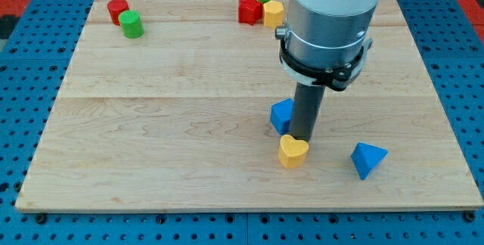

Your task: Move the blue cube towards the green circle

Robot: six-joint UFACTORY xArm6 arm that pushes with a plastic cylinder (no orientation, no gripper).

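- Blue cube (282, 114) sits touching my tip (302, 138), on the tip's left.
- Green circle (131, 23) lies far up-left of the cube.
- Tool: a bare rod, gripping nothing; it wants the cube's lower-right side.

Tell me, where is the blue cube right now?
The blue cube sits right of the board's centre, partly hidden behind my tip, just above the yellow heart and left of the blue triangle.

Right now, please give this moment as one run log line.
my tip: between blue cube and yellow heart | green cylinder: top left, far
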